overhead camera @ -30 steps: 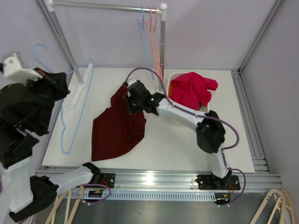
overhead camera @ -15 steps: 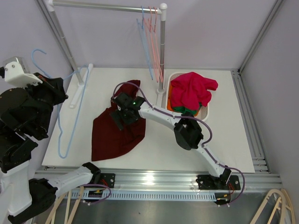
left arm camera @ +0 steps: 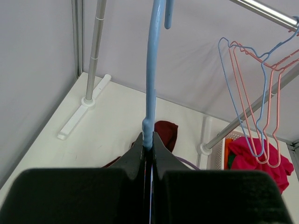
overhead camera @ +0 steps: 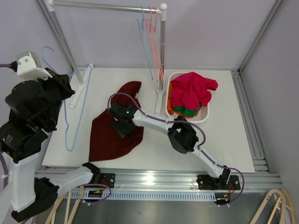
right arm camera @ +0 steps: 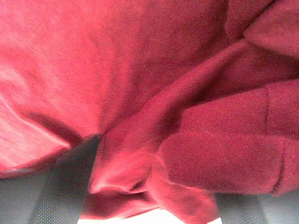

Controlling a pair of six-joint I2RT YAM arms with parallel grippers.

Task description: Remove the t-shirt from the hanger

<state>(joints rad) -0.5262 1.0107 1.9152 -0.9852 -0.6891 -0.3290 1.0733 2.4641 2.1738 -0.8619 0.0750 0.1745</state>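
Flat on the white counter (overhead camera: 219, 140) lies the dark red t-shirt (overhead camera: 114, 128), left of the white basket (overhead camera: 205, 116) heaped with bright clothes and the rail of spare hangers (overhead camera: 152, 42). Over its middle, the right gripper (overhead camera: 122, 125) has its jaws closing on bunched cloth. Raised at the left, the left gripper (left arm camera: 147, 151) pinches the bare blue hanger (overhead camera: 74, 112), jaws together.

A white table (overhead camera: 224, 140) stands inside pale lilac walls (overhead camera: 210, 32). A metal clothes rail (overhead camera: 105, 6) crosses the back on grey posts, its white foot (overhead camera: 80, 89) resting on the table. Spare blue and pink hangers (overhead camera: 150, 28) hang from the rail. A white basket (overhead camera: 204, 114) of bright clothes sits at the right. An aluminium track (overhead camera: 154, 178) edges the near side.
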